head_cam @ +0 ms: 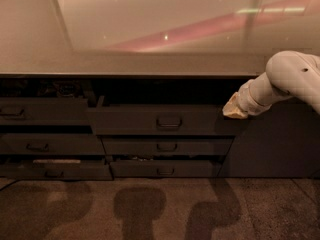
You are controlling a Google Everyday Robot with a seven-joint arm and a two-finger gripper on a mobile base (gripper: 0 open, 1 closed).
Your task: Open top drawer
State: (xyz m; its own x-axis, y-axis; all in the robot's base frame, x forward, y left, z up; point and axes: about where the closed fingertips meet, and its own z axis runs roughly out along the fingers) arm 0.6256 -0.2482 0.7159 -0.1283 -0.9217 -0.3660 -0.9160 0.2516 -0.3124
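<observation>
The top drawer [130,121], under the bench [150,64], stands pulled out, its inside too dark to make out. The gripper [234,111] sits at its upper right corner; I cannot tell whether it grips.

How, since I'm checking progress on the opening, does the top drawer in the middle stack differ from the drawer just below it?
The top drawer is pulled out, with a dark gap above its front; the drawer below sits further back. The top drawer's front looks wider and taller, the drawer below narrower and shallower. The hand is at the top drawer's right end, not the lower one. Both are dark grey with one small loop handle each.
</observation>
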